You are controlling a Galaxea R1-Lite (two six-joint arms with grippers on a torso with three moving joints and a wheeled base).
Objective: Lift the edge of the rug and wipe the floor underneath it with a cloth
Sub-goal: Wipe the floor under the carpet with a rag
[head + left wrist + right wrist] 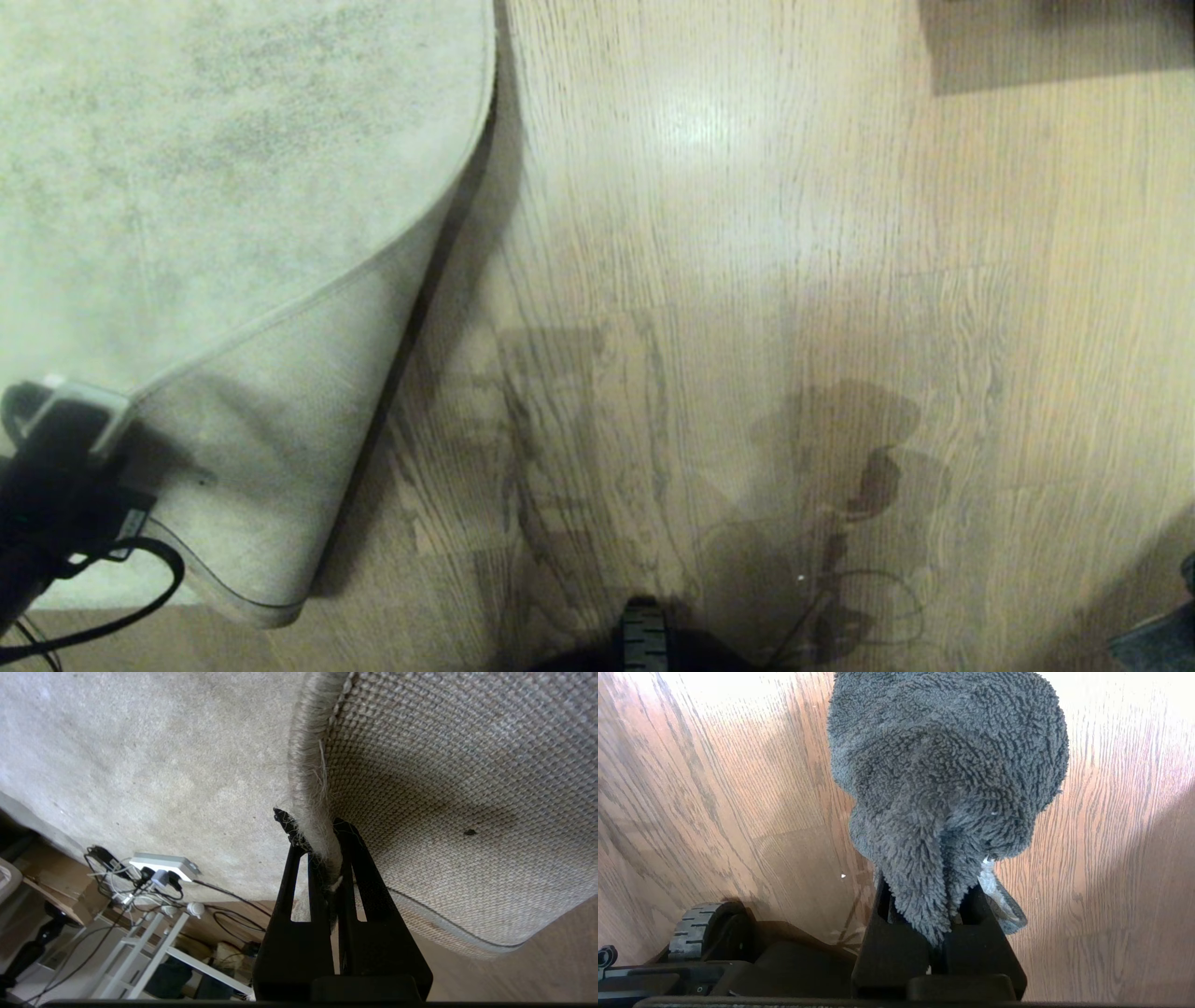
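The pale mottled rug covers the left of the head view. Its near corner is folded back, so the woven tan backing faces up. The rug edge runs diagonally across the fold. My left gripper is at the lower left, shut on the rug edge, which is pinched between its black fingers and held off the floor. In the right wrist view, my right gripper is shut on the dark grey fuzzy cloth, which hangs bunched above the wood floor. That gripper is outside the head view.
A white power strip with tangled cables and a white rack lie by the rug's near edge. My base wheel is at the bottom centre. A dark panel sits at the top right, and a dark object at the bottom right.
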